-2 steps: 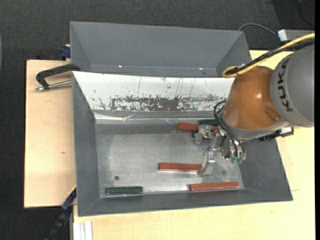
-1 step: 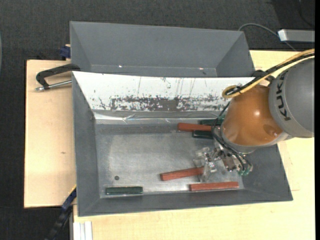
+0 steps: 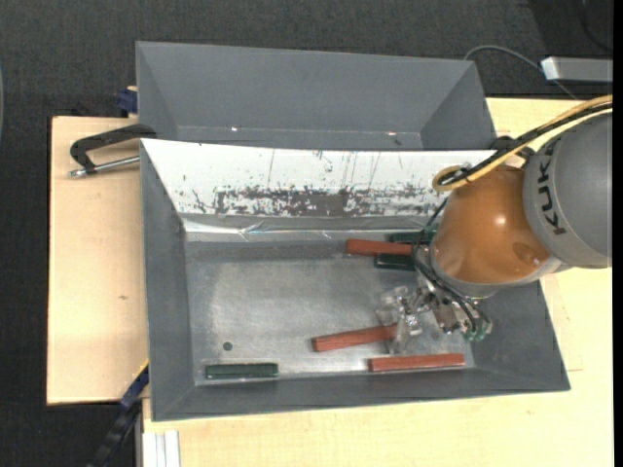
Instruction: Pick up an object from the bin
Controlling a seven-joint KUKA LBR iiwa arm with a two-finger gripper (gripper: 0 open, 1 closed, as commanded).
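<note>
Inside a grey metal bin (image 3: 165, 290), a dark green stick (image 3: 240, 369) lies left of and below a red-brown stick (image 3: 352, 340). The tool (image 3: 402, 321) sits over the red-brown stick's right end; whether it is wide or narrow cannot be told. A second red stick (image 3: 417, 362) lies just below and right of it.

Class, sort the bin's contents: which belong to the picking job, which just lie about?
In the job: pincer; red stick by it, mid-bin; bin.
Lying about: red stick by front wall; red stick at back; dark green stick, front left.
</note>
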